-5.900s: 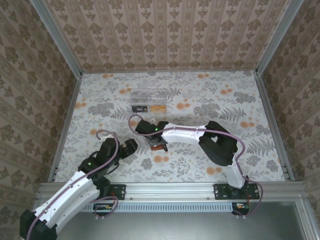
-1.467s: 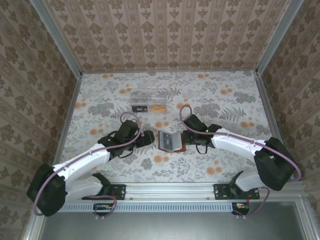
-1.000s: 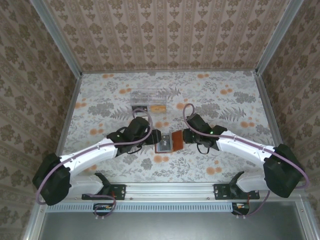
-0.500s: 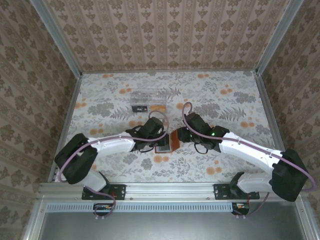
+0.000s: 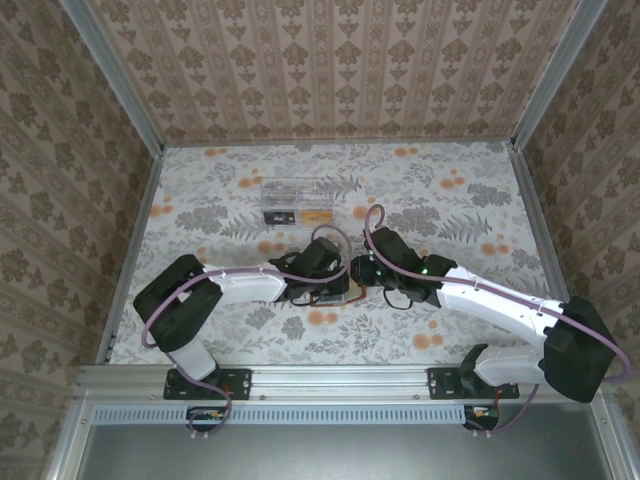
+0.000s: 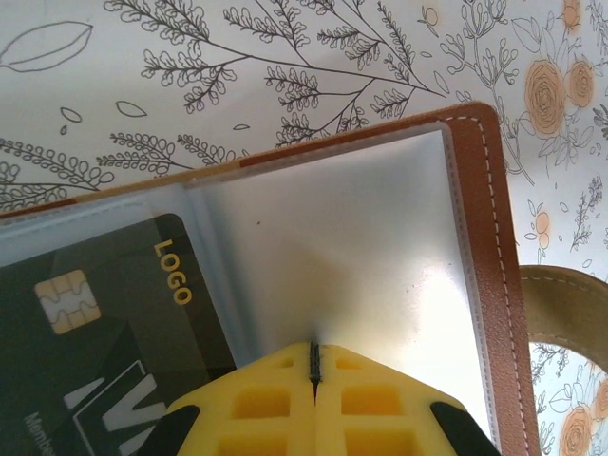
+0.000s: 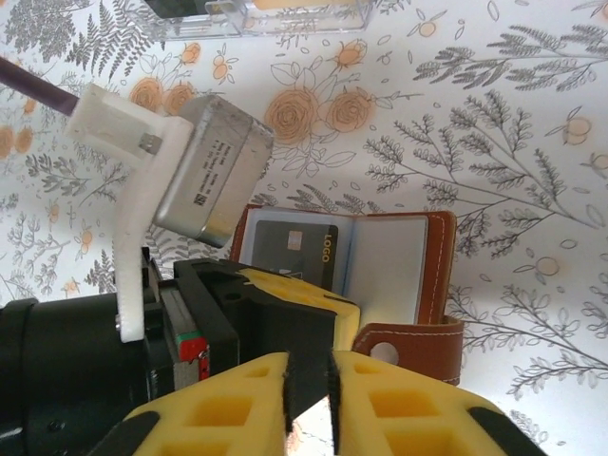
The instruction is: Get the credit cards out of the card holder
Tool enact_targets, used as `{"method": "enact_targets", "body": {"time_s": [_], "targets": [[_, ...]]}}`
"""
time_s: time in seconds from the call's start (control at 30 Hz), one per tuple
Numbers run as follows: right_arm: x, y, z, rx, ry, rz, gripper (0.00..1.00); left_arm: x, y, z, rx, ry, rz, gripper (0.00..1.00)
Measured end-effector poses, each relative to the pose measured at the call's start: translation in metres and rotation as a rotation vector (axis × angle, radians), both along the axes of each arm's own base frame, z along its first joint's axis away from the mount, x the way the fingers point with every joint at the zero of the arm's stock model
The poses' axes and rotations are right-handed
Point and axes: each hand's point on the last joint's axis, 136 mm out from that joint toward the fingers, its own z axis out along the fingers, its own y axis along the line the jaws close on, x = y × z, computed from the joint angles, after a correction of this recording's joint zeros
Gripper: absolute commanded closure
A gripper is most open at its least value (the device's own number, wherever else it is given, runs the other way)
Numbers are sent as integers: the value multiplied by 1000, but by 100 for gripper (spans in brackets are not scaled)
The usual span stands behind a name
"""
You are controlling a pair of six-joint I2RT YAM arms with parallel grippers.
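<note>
Shows likely light, floppy card holder (image 7: 389, 256) open on table (image 5: 450, 210), left gripper (image 6: 313, 356) jaws pressed together over its slick clear sleeve (image 6: 351, 247), right gripper (image 7: 309, 370) jaws barely parted, hold unclear; suggests pinning leather rim (image 6: 489, 237), pinching dark card (image 6: 104, 313) by its edge.

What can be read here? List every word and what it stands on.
"LOGO": gold letters on the black chip card inside the open rust-brown leather card holder.
"Memb": white, cut off, same card.
Print on the silver metal box: too small to read.
</note>
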Motion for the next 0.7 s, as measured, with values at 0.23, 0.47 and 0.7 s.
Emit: {"method": "enact_targets", "body": {"time_s": [0.23, 0.47, 0.7], "targets": [[0, 11, -26, 35, 81, -17, 87, -2, 3, -2, 3, 5, 5, 97], [5, 5, -64, 28, 176, -62, 85, -1, 18, 16, -10, -20, 32, 93], [4, 9, -84, 41, 231, -56, 82, 10, 46, 33, -5, -62, 102, 92]]}}
